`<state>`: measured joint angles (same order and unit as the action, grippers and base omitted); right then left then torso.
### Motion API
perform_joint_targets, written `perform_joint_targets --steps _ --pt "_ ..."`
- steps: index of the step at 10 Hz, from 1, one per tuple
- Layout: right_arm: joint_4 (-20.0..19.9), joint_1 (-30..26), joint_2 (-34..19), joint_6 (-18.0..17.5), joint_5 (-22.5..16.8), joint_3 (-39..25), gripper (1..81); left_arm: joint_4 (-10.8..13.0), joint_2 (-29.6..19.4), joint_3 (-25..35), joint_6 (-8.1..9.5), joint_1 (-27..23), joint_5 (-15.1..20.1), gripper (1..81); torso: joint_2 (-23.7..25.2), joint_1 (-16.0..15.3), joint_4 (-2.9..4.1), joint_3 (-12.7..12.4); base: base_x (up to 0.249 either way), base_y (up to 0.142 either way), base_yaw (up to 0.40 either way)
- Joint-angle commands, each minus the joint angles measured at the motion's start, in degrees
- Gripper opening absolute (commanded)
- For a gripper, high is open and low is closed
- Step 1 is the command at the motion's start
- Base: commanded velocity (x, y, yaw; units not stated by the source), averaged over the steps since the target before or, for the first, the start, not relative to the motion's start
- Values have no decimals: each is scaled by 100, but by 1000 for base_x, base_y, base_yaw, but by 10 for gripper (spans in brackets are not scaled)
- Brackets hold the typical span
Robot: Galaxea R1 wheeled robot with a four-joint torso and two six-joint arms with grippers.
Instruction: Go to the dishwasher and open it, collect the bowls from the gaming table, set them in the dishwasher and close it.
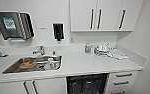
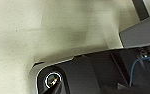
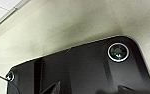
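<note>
A: White laminate and steel: the robot faces a kitchenette counter (image 1: 91, 65), the sink (image 1: 33, 64) at lower left of the frame holding dishes, one orange and perhaps a bowl.

B: And the dishwasher (image 1: 87, 83)?

A: Bottom centre, under the counter, showing as a dark, shiny front with reflections; it appears closed.

B: What could go wrong?

A: I judge the door a hazard: once lowered, it could be struck by the base or an arm. The plates (image 1: 102, 51) and bottle (image 1: 87, 48) at centre right could be knocked by a careless reach.

B: The grippers?

A: Whether either is apart or together cannot be told; the wrist views give pale speckled floor (image 2: 28, 37) under the robot's dark plate.

B: The room?

A: Wall cabinets (image 1: 101, 15) at upper right, towel dispenser (image 1: 13, 25) at upper left, drawers (image 1: 122, 81) at lower right.
</note>
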<state>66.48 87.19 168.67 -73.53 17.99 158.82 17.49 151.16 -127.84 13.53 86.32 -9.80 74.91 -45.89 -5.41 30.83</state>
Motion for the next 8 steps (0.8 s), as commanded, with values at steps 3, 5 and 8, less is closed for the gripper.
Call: perform_joint_targets --steps 3,5,8 --pt "85 -74 205 296 -656 113 811 17 907 -1120 132 -66 549 811 0 0 0 0 0 0 0" --pt "50 -56 222 269 -683 78 811 17 986 -1146 132 -67 575 811 2 0 0 -2 0 0 0" --pt "50 -90 398 270 -1165 96 811 8 1215 -1524 123 -66 681 811 2 0 0 -4 0 0 0"
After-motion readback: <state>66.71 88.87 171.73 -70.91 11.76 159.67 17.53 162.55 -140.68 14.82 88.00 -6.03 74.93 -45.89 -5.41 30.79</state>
